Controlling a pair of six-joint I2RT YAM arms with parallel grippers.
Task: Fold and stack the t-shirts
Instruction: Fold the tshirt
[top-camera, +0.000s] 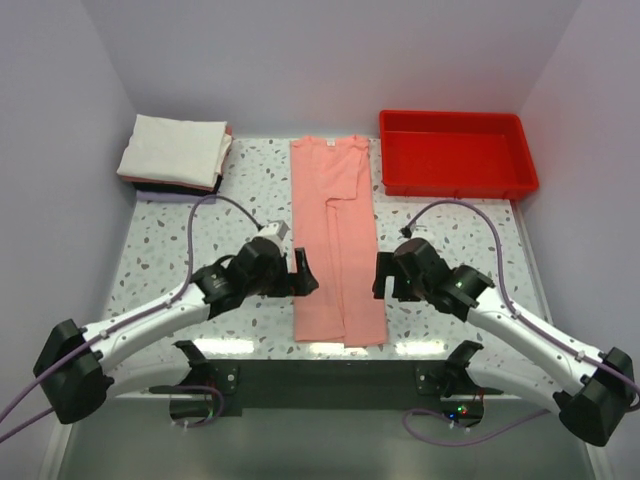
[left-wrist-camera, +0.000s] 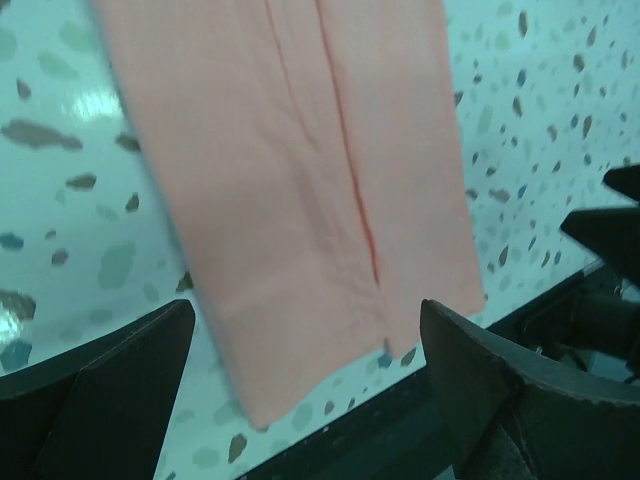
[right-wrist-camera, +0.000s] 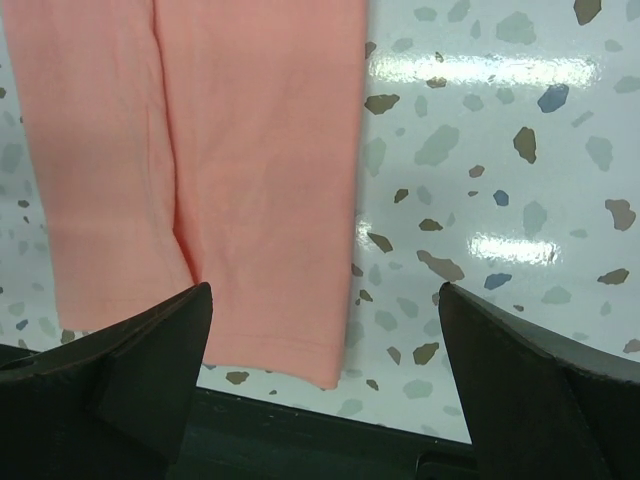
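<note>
A salmon-pink t-shirt (top-camera: 335, 240) lies flat in the middle of the table, folded lengthwise into a long strip, its white neck label at the far end. It also shows in the left wrist view (left-wrist-camera: 300, 180) and the right wrist view (right-wrist-camera: 200, 150). My left gripper (top-camera: 303, 272) is open and empty at the strip's left edge. My right gripper (top-camera: 381, 275) is open and empty at its right edge. A stack of folded t-shirts (top-camera: 175, 152), cream on top with black and lavender under it, sits at the far left corner.
A red plastic tray (top-camera: 456, 152) stands at the far right. The table's dark near edge (right-wrist-camera: 330, 440) lies just below the shirt's hem. Grey walls enclose the table on three sides.
</note>
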